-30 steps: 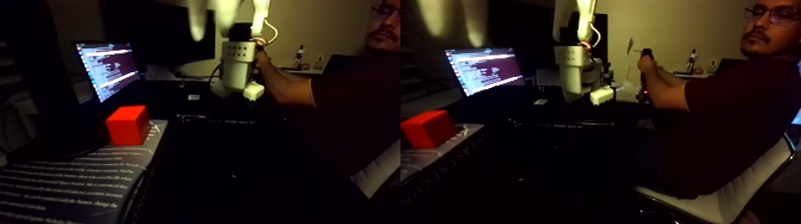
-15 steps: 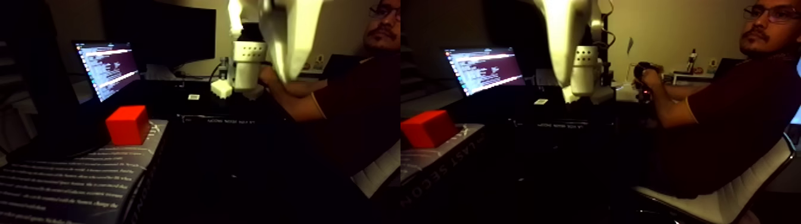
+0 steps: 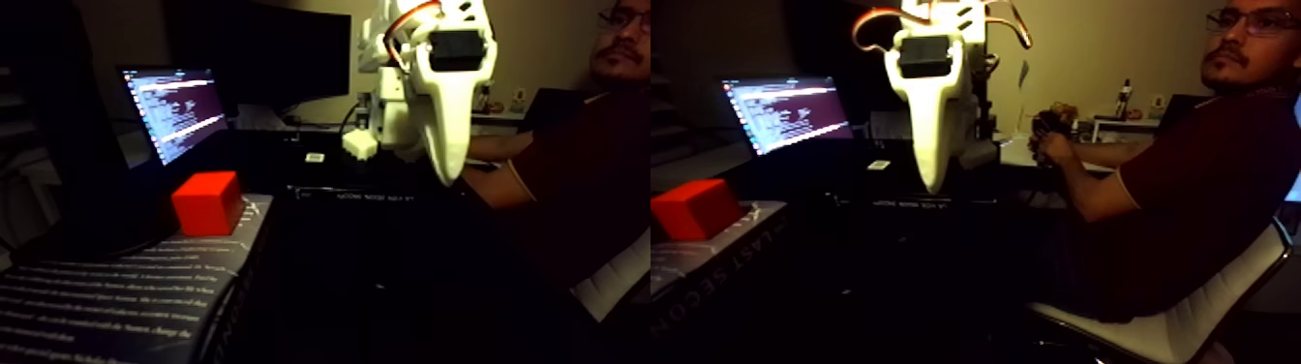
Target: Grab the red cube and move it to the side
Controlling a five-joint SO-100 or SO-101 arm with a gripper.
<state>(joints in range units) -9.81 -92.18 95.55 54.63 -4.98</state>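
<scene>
Fixed view: my gripper [image 3: 448, 174] hangs above the dark counter, well apart from the red cube [image 3: 207, 202] resting on a printed book [image 3: 116, 290]. Jaws' state I cannot tell. Dim light could make me misjudge depth and knock it off.

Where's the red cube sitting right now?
In the fixed view's left half, the red cube sits at the left on a printed book, below the lit laptop screen, apart from the raised gripper.
</scene>
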